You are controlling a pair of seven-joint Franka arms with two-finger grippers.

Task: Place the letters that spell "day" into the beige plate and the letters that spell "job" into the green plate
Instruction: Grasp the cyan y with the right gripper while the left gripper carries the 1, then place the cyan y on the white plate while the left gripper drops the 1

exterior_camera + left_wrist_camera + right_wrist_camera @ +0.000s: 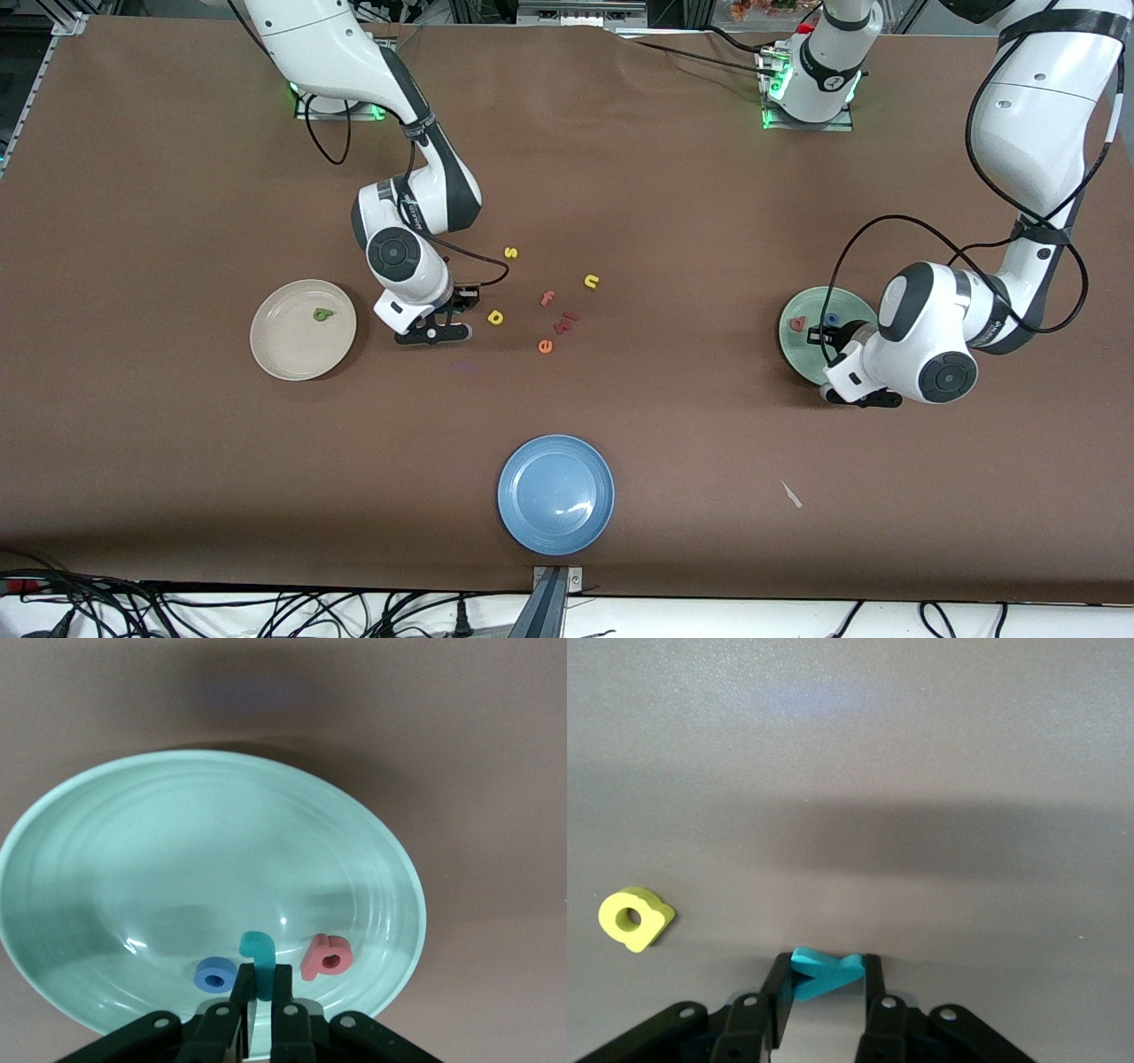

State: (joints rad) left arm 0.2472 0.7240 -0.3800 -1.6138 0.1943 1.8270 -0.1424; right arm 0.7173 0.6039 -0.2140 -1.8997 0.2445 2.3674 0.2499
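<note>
My right gripper (826, 967) is low at the table between the beige plate (283, 350) and the yellow a (495, 316), its jaws closed against both sides of the light teal y (833, 974). In the front view it (434, 335) hides the y. The a (635, 918) lies loose beside it. The dark green d (322, 314) lies in the beige plate. My left gripper (260, 979) hangs over the green plate (177, 842), shut on the teal j (258, 948). In that plate (850, 306) lie the blue o (215, 974) and pinkish-red b (326, 957).
Loose letters lie mid-table: a yellow s (510, 252), a yellow n (592, 282), a pinkish-red f (547, 299), another red letter (566, 322) and an orange e (545, 346). A blue plate (555, 494) sits nearer the front camera. A white scrap (791, 494) lies toward the left arm's end.
</note>
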